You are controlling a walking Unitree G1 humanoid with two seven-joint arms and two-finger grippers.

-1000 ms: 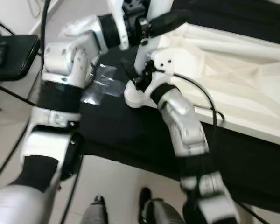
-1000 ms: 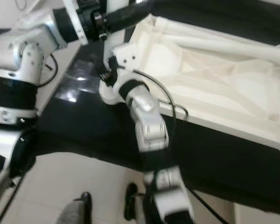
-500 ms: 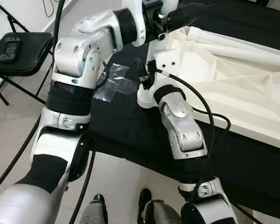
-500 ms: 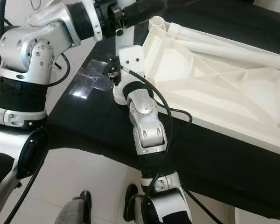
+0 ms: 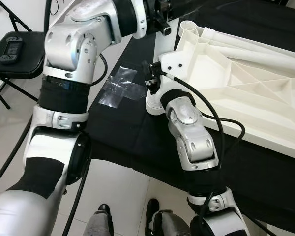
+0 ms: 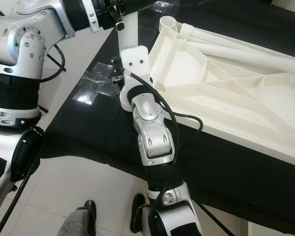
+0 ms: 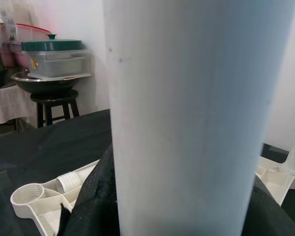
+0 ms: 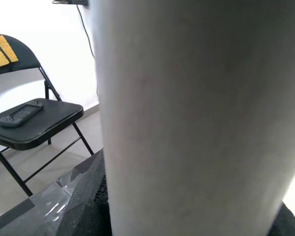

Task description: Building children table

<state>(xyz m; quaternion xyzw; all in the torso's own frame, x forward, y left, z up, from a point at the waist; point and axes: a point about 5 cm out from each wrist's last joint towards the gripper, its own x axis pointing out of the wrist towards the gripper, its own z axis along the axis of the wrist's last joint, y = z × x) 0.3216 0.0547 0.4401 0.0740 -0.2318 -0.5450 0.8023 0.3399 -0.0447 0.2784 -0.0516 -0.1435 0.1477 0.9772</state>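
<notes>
The white plastic table top (image 6: 221, 93) lies upside down on a black-covered table. A white table leg (image 6: 129, 32) stands upright at its near left corner, its lower end in the round corner socket. My left gripper (image 6: 133, 6) is shut on the leg high up. My right gripper (image 6: 124, 73) is shut on it lower down, just above the socket. In the wrist views the leg (image 7: 187, 113) (image 8: 196, 113) stands between the black fingers (image 7: 88, 206) (image 8: 86, 196). More white legs (image 6: 231, 42) lie across the top.
A clear plastic bag (image 5: 120, 88) lies on the black cloth left of the leg. A black folding chair (image 5: 17, 56) carrying a game controller (image 5: 11, 43) stands to the left. A stool with pots and boxes (image 7: 49, 73) stands beyond the table.
The view has shifted and sharpened as the camera moved. Both grippers stay shut on the upright leg; my left arm now sits higher in the picture.
</notes>
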